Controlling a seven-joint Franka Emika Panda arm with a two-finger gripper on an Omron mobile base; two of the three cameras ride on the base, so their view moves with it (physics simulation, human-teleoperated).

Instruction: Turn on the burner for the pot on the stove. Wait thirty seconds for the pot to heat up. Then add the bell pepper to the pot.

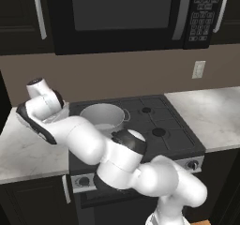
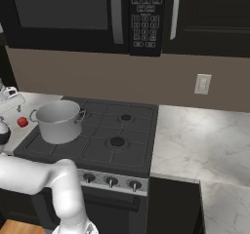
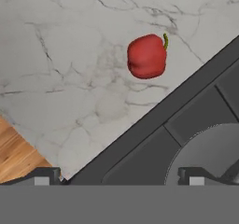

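The silver-grey pot stands without a lid on the front left burner of the black stove. The red bell pepper lies on the marble counter just left of the stove. My gripper hangs open above the counter's edge beside the stove, with nothing between its fingertips. The pepper sits ahead of the gripper and apart from it. In the hand view the pot's rim curves in at the lower right.
Knobs line the stove's silver front strip. A black microwave hangs above the cooktop. My arm reaches across the stove's front left toward the left counter. Marble counter extends to the right. Wooden floor lies below the counter edge.
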